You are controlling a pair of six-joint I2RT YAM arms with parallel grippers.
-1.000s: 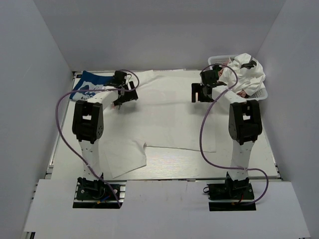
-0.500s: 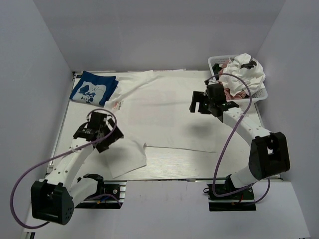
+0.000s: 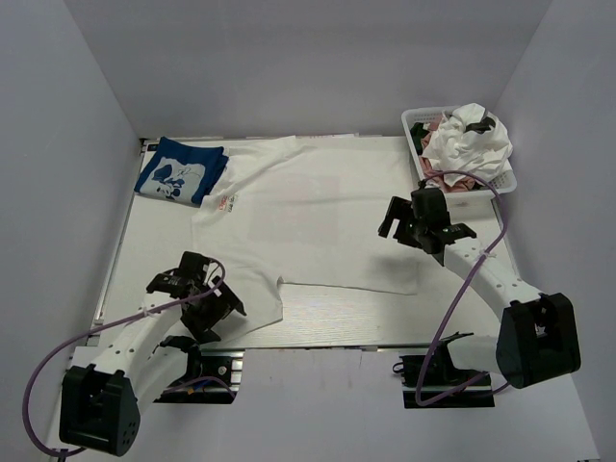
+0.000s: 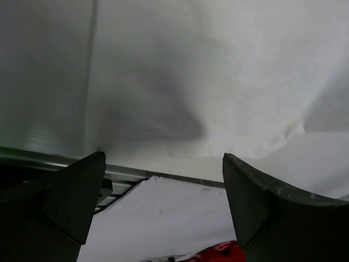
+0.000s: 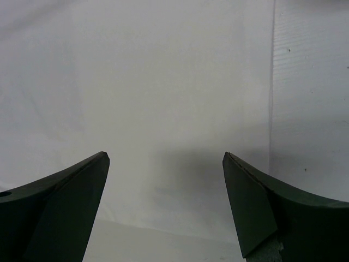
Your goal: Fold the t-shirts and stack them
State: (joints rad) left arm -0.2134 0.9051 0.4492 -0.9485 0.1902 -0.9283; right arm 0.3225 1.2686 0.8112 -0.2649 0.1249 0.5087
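Two grippers, both spread wide, holding nothing. Left gripper (image 3: 204, 298) hovers over the near-left sleeve of the large white t-shirt (image 3: 318, 207), by the near edge of the bench (image 3: 337, 313). Right gripper (image 3: 412, 221) hangs over that shirt's right side. Large white t-shirt: flat across the bench middle, red logo (image 3: 227, 202) toward the far left. Blue t-shirt (image 3: 180, 169): folded, far-left corner. Basket (image 3: 414, 119): far-right corner, holding a crumpled white tee (image 3: 472, 142).
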